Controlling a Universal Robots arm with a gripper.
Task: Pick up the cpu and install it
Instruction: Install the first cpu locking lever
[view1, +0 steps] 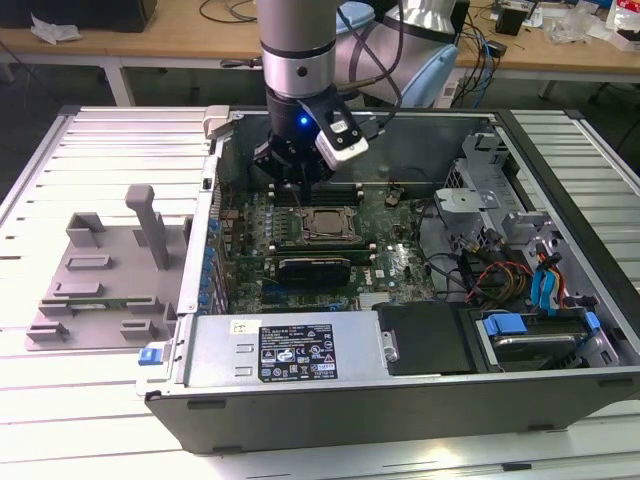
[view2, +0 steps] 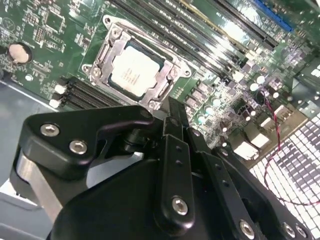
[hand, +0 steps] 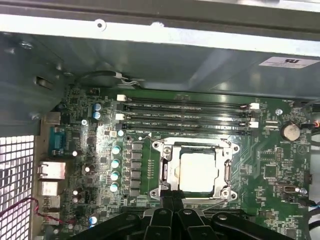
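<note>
Gripper (view1: 290, 178): the fingers are drawn together at the tips in both wrist views (view2: 169, 107) (hand: 173, 200), with nothing held between them. It hangs inside the open computer case (view1: 560, 390), above the motherboard (view1: 400, 265) and close to the socket, clear of the board.

The cpu (view1: 322, 224) (view2: 134, 73) (hand: 199, 172) lies flat in the socket, silver top upward, square within the opening. The metal socket frame (view2: 100, 55) (hand: 162, 170) surrounds it on all sides. Whether the frame is latched cannot be judged.

Memory slots (hand: 185, 115) run in parallel rows just beside the socket. A silver power supply (view1: 290, 350) sits along the near wall of the case.

Outside the case, toward the exterior view's left, a grey plastic tray (view1: 100, 290) with upright posts rests on the slatted counter (view1: 60, 160), well apart from the gripper.
</note>
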